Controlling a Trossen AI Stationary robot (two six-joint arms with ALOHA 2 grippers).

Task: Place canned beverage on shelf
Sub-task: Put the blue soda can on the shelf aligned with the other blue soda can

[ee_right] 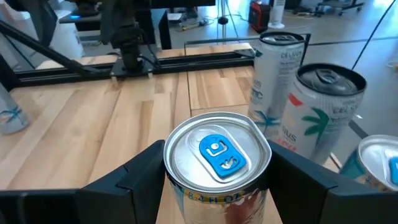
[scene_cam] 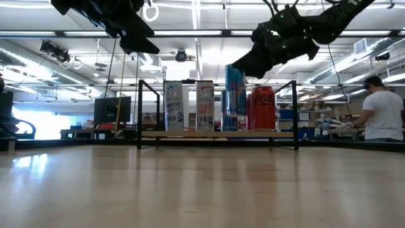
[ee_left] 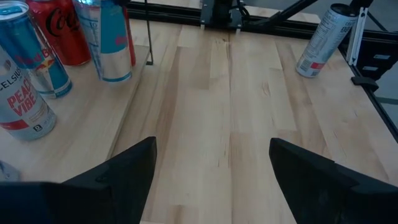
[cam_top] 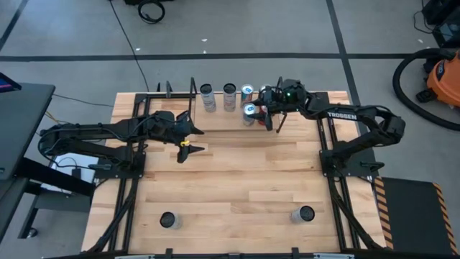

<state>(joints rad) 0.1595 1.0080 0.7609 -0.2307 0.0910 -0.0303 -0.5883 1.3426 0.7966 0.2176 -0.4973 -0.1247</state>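
The shelf (cam_top: 223, 121) is a pale board between two black wire frames at the table's far side; it also shows in the low view (scene_cam: 190, 133). On it stand two white cans (scene_cam: 174, 104), a blue-tab can (ee_right: 379, 162) and a red can (scene_cam: 262, 107). My right gripper (cam_top: 257, 115) is shut on a tall blue and silver can (scene_cam: 235, 95) with a blue tab (ee_right: 217, 155), at the board's near edge. My left gripper (cam_top: 192, 144) hangs open and empty above the table, left of the shelf's middle (ee_left: 212, 174). My right gripper holds the tall can by its upper side wall (ee_right: 177, 186), just under the top rim, one finger on each side. The fingers (ee_right: 140, 177) come slanting down from the table's right. The can hangs upright with its base (scene_cam: 235, 129) a little above the shelf board.
Two more cans stand near the table's front edge, one at the left (cam_top: 167, 219) and one at the right (cam_top: 305, 214). Bare wood lies between them and the shelf. A person (scene_cam: 380, 111) stands in the room behind the table.
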